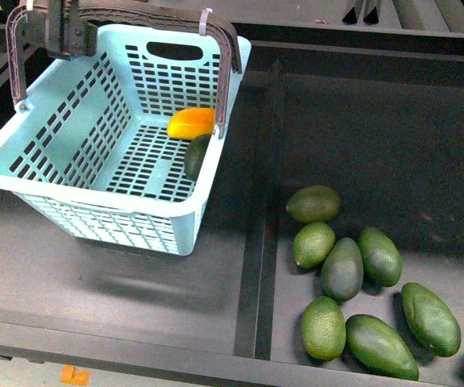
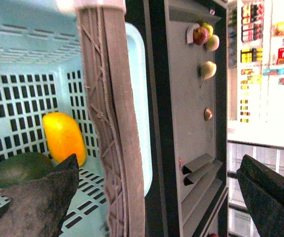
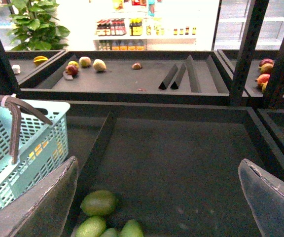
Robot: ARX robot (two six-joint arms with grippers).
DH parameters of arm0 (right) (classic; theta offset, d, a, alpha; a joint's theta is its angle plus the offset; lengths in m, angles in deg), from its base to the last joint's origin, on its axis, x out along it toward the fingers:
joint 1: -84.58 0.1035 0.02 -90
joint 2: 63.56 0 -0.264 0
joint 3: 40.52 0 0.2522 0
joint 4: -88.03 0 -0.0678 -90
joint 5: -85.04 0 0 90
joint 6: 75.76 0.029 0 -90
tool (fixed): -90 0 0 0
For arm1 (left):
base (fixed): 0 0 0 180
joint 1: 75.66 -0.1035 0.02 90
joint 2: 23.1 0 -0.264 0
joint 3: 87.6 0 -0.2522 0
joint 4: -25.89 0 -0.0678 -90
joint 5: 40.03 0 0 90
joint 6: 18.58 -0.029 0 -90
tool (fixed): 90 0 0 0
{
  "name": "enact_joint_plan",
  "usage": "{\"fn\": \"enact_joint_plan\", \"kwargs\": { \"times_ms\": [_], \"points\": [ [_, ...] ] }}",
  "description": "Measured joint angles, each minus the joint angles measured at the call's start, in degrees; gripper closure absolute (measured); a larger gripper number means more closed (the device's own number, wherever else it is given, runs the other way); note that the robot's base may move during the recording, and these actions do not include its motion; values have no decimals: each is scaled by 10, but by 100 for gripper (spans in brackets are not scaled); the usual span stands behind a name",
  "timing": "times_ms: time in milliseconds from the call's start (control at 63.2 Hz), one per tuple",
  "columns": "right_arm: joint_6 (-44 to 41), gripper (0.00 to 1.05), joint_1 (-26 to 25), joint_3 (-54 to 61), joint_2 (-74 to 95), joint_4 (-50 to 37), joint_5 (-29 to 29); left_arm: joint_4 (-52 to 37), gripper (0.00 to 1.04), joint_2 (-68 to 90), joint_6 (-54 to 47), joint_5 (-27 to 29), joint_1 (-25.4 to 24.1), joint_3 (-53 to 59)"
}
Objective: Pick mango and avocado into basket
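Hanging tilted above the dark shelf, the basket (image 1: pixel 95 173) dominates the left half of the front view, its near corner low and its far end lifted. That lean suggests to me that it is being carried by its brown handles (image 1: pixel 225 76), which stand raised at the far end where part of the left arm shows at the top corner. The left gripper (image 2: pixel 157 197) has its fingers spread wide on either side of one handle in its wrist view, without pressing on it, so I judge the handle is hooked rather than pinched. The right gripper (image 3: pixel 157 197) hangs with its fingers parted and nothing between them, above the fruit bin.

Heaped in that bin beside the basket lie the loose avocados (image 1: pixel 353 274), untouched.

Inside the basket, on the slotted floor against the far right wall, rests the mango (image 1: pixel 192 122). Just in front of it, touching or nearly so, lies the avocado (image 1: pixel 196 156). Both have likely rolled there because of the tilt. Both wanted fruits being aboard, the task looks done.
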Motion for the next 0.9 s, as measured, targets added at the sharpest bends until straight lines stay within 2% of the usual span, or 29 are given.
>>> {"fn": "enact_joint_plan", "kwargs": {
  "times_ms": [79,301,348,380,443,506,570,744,902],
  "points": [
    [0,9,0,0,0,0,0,28,8,-54,-15,37,10,42],
    [0,9,0,0,0,0,0,19,9,-74,-47,32,15,53],
    [0,9,0,0,0,0,0,-143,20,-80,-177,-35,6,115],
    [0,9,0,0,0,0,0,-226,25,-85,-246,-58,1,155],
    [0,9,0,0,0,0,0,-393,39,-115,-472,-86,-15,261],
    [0,9,0,0,0,0,0,-474,52,-156,-636,-96,-31,334],
    [0,9,0,0,0,0,0,-509,66,-210,-754,-109,-49,395],
    [0,9,0,0,0,0,0,-529,103,-294,-842,-141,-77,520],
    [0,9,0,0,0,0,0,-530,102,-380,-854,-163,-101,601]
  ]
}}
